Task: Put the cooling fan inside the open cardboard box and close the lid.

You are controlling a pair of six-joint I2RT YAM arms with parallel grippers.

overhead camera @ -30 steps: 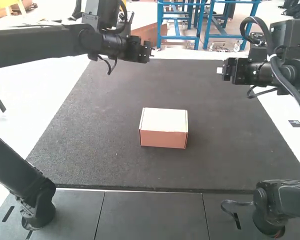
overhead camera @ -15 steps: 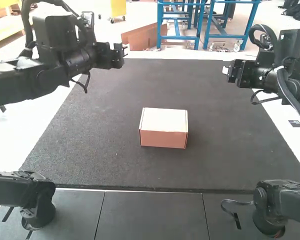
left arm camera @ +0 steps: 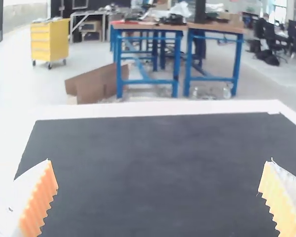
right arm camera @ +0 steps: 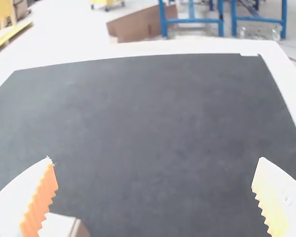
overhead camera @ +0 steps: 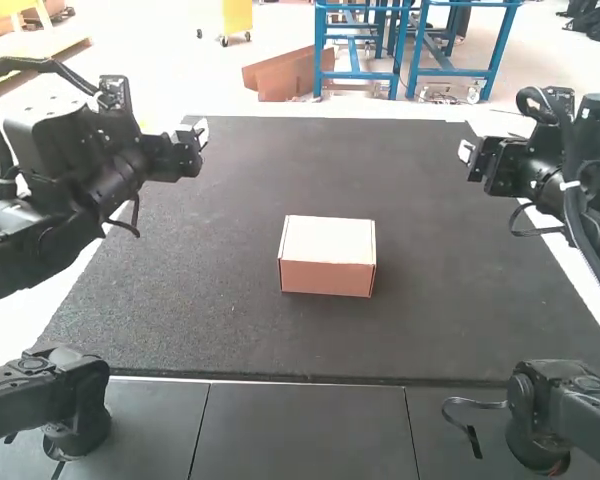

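A small brown cardboard box (overhead camera: pixel 327 255) stands in the middle of the black mat (overhead camera: pixel 210 270) with its lid down flat. My left gripper (overhead camera: pixel 193 133) hangs over the mat's far left part, well away from the box, open and empty; its white ribbed fingers with orange pads (left arm camera: pixel 37 197) stand wide apart around my left gripper's midpoint (left arm camera: pixel 158 165). My right gripper (overhead camera: pixel 468 152) hovers at the mat's far right edge, open and empty. In the right wrist view my right gripper (right arm camera: pixel 155 163) faces the bare mat, with a corner of the box (right arm camera: pixel 59 226) beside one finger.
The black mat lies on a white table (overhead camera: pixel 40 250). Both arm bases (overhead camera: pixel 70 400) stand on dark panels at the near edge. Blue metal frames (overhead camera: pixel 410 45) and cardboard pieces (overhead camera: pixel 285 70) sit on the floor beyond the table.
The left arm has swung back to the left, its gripper now over the mat's left edge. The right gripper has drawn back slightly to the right. The box has not moved.
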